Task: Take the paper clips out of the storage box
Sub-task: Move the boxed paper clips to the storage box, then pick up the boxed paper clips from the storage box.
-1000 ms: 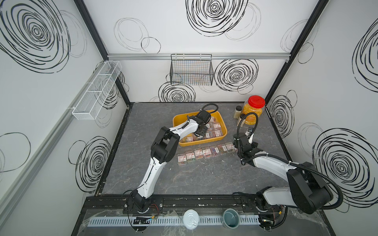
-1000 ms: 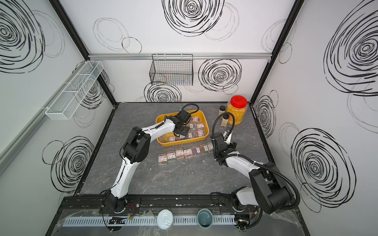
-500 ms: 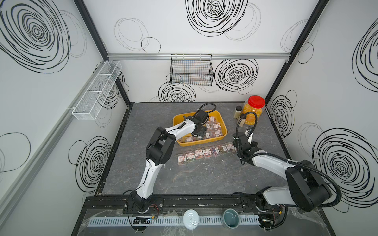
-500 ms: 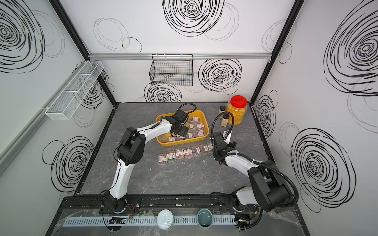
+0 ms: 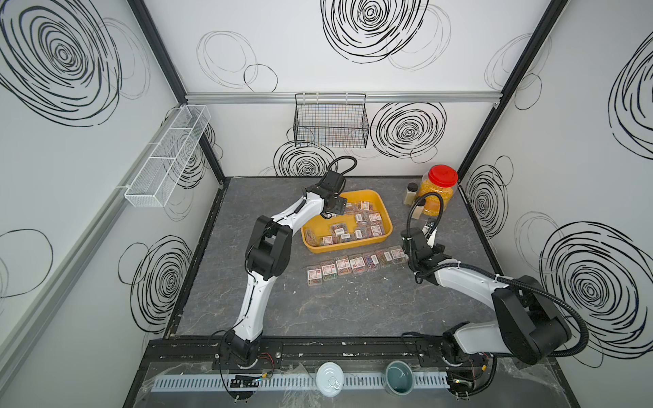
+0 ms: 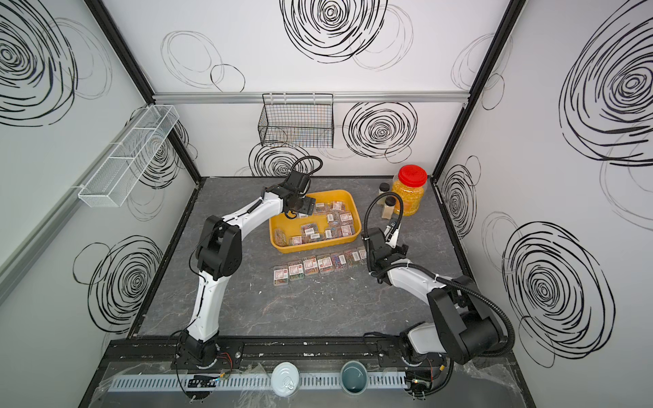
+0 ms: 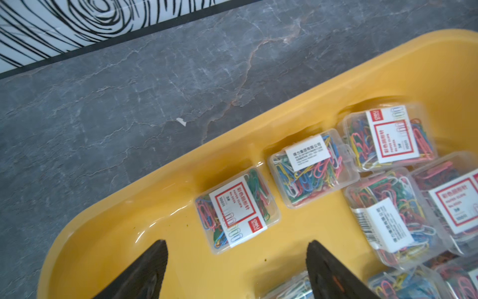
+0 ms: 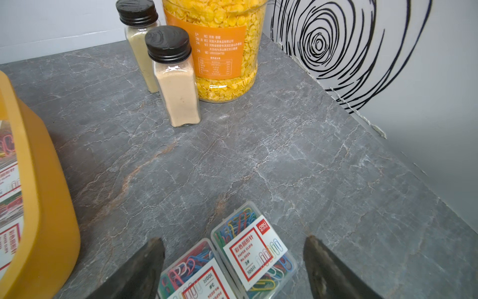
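Over the back left corner of the storage box (image 5: 349, 246), the left gripper (image 7: 236, 249) hangs with jaws spread wide and nothing between them. One clear case of paper clips (image 7: 236, 209) lies just ahead of its tips, and more cases crowd the tray. The right gripper (image 8: 234, 246), equally wide and empty, hangs over the end case (image 8: 254, 252) of a row (image 5: 357, 265) on the grey tabletop (image 5: 353, 311), near the box's front wall. A red-lidded jar (image 5: 436, 192) stands well apart.
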Controlling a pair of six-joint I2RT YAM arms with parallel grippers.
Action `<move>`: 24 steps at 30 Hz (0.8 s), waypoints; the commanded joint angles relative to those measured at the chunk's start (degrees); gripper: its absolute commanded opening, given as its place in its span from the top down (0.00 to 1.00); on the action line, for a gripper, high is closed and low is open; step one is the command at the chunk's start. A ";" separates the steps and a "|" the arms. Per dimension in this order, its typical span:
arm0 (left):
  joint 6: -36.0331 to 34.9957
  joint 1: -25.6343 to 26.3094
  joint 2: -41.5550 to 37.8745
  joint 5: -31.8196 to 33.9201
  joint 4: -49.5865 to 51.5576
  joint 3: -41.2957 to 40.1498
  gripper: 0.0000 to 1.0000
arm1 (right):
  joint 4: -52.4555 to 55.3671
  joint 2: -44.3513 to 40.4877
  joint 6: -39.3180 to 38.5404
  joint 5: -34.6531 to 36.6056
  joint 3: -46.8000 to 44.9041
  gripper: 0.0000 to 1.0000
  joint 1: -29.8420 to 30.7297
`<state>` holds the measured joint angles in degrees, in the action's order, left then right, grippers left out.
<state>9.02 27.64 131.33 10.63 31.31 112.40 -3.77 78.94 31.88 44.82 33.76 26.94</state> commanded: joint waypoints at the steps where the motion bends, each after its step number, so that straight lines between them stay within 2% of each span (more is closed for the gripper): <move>1: -1.98 0.16 3.95 -0.52 1.77 4.00 0.12 | 1.02 0.82 0.21 1.75 1.49 0.13 0.55; 9: -2.26 -1.26 8.94 -2.63 3.31 9.46 0.10 | 1.30 1.63 0.12 2.42 1.99 0.14 1.03; 15: -2.97 -1.50 13.23 -1.48 5.92 13.62 0.10 | 1.61 2.22 0.12 3.00 2.52 0.13 1.29; 24: -3.74 -0.45 12.05 -1.65 5.81 9.80 0.09 | 1.98 2.67 0.11 3.17 2.81 0.13 1.50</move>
<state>6.85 26.85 142.69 8.54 35.03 124.57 -3.18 81.21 31.86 46.33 35.05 28.01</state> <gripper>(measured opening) 0.907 0.867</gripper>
